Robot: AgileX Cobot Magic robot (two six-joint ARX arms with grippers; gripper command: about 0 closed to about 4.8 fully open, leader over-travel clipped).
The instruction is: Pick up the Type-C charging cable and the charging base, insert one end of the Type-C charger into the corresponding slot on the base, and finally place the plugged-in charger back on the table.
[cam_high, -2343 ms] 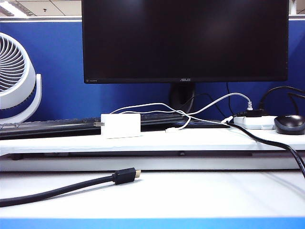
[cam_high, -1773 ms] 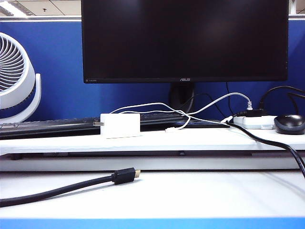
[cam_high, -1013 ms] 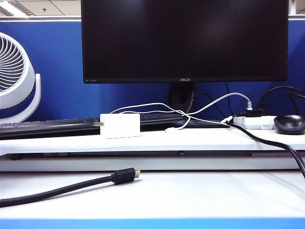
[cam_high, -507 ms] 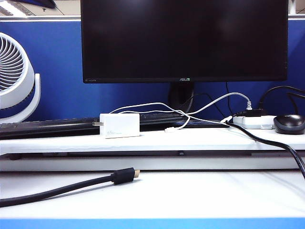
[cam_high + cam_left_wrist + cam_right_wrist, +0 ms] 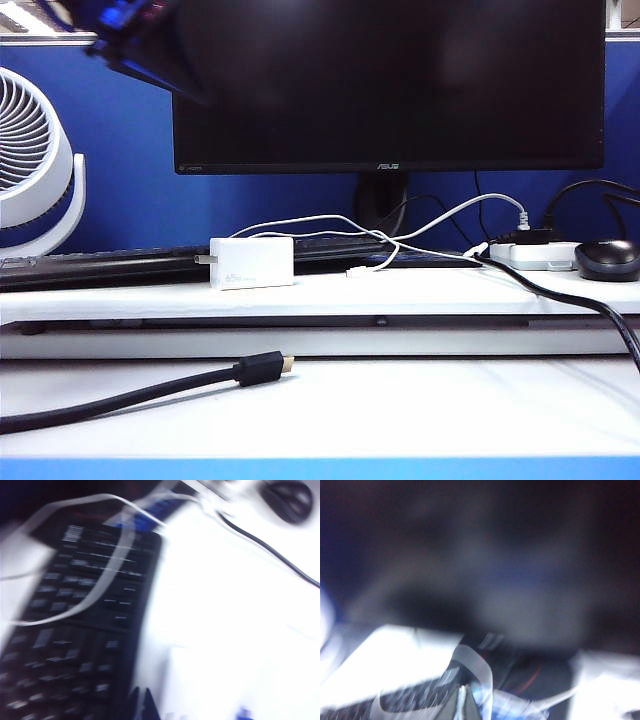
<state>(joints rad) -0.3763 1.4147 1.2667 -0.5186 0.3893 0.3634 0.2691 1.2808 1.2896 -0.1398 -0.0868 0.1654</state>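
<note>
Left gripper (image 5: 141, 702), jaws together and empty, hangs above the keyboard (image 5: 75, 630); the base (image 5: 252, 263) lies below it on the shelf, the cable (image 5: 330, 222) looping beside. Right gripper (image 5: 462, 700), also closed, appears only as a blur. The monitor (image 5: 390, 80) reads ASUS.

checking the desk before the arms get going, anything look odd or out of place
Nothing damaged or spilled. The only stray thing is a black cable lying loose across the front of the table, plugged into nothing. The base sits square on the shelf, white cable looped behind it.
</note>
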